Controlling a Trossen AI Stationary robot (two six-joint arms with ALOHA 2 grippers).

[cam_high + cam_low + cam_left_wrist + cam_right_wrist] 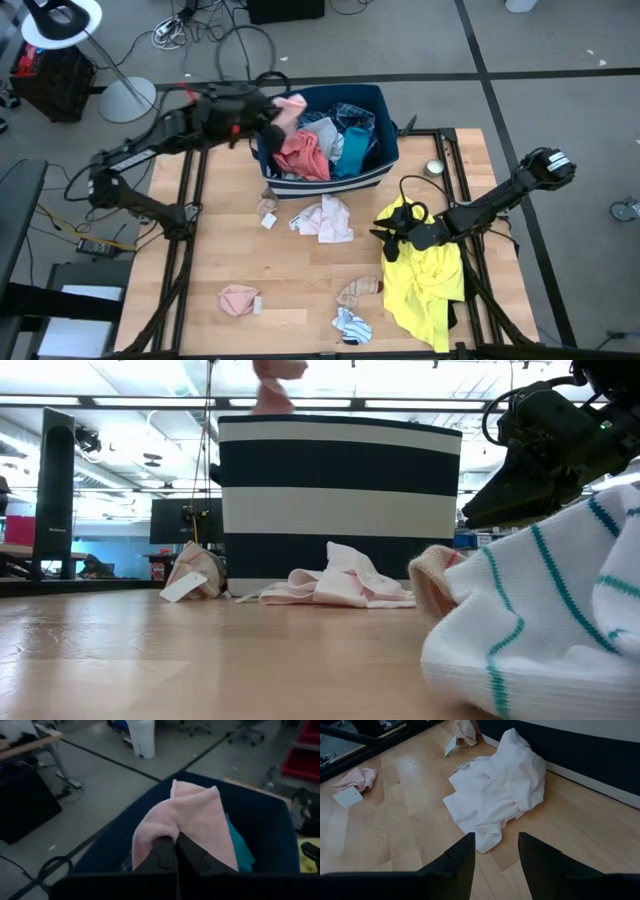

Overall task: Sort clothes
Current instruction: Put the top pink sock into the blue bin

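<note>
My left gripper (272, 112) is shut on a pale pink cloth (186, 812) over the left rim of the navy bin (385, 150). In the low view the cloth (276, 382) shows above the bin's striped wall (340, 500). Coral, teal, plaid and white clothes lie in the bin. My right gripper (383, 240) stands open low over the table beside the yellow shirt (425, 275), which lies flat on the table. Its fingers point at a white-pink garment (495, 790) lying on the table in front of the bin. My left gripper pinches a bunched fold of the pink cloth (172, 834) between its two fingers. The fingers come from the table's left side, slanting slightly down. The cloth bulges out past the fingertips, lifted clear over the bin.
Loose pieces lie on the wooden table: a small beige piece with a tag (267, 208), a pink piece with a tag (238, 298), a patterned beige piece (358, 290) and a white sock with teal stripes (352, 325). Metal frame rails (190, 250) run along both table sides.
</note>
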